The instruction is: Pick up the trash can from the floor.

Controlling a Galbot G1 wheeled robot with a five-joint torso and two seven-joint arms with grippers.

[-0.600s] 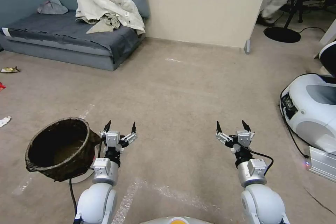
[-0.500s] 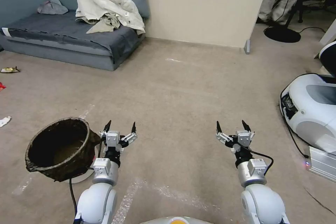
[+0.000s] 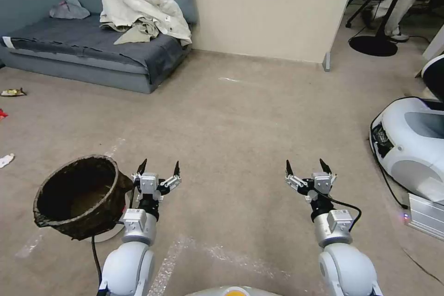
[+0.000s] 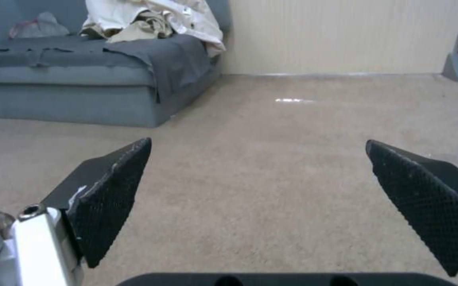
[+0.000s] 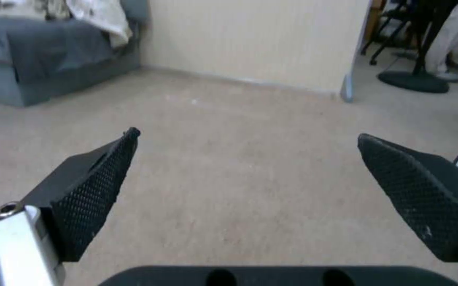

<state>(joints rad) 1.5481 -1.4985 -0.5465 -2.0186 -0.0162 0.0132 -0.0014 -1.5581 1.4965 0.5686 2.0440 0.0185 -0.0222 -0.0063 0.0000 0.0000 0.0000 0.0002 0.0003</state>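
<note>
Carpeted floor (image 3: 240, 115) under both wide-spread, empty grippers, left gripper (image 3: 158, 168) just beside trash can (image 3: 78, 194), right gripper (image 3: 305, 167) apart.

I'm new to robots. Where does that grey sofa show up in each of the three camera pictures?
Head view: the grey sofa is at the far left, against the cream wall.
Left wrist view: the sofa lies beyond the open left claw, next to the wall.
Right wrist view: the sofa lies beyond the open right claw.
Shared landmark: the wall's grey end post.
</note>
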